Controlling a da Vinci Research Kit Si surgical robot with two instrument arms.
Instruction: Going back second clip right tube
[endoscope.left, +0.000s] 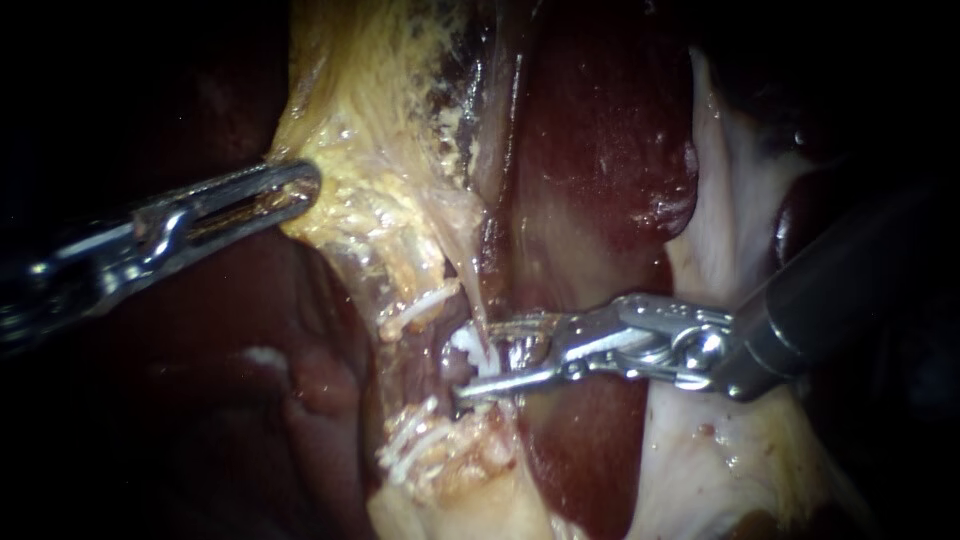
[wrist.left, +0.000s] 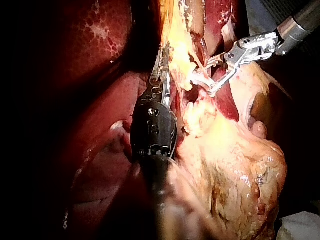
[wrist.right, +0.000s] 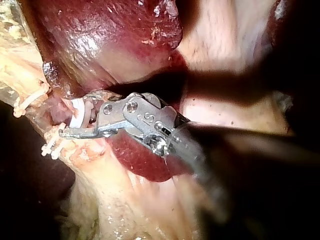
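At the left of the endoscope view, my left instrument (endoscope.left: 303, 186) is reaching in from the left edge toward the upper middle. Its end effector is clamping shut on the edge of the yellow fatty tissue (endoscope.left: 360, 150). That tissue is running down the frame as a stretched band. Just right of centre, a white clip (endoscope.left: 468, 349) is sitting across the reddish tube (endoscope.left: 438, 368), between two lumps of fat. My right instrument (endoscope.left: 478, 358) is entering from the right edge. Its end effector is holding the clip, one jaw above it and one below. Behind its jaws, dark red liver (endoscope.left: 600, 130) is filling the upper middle, and pale tissue (endoscope.left: 720, 220) is lying toward the right.
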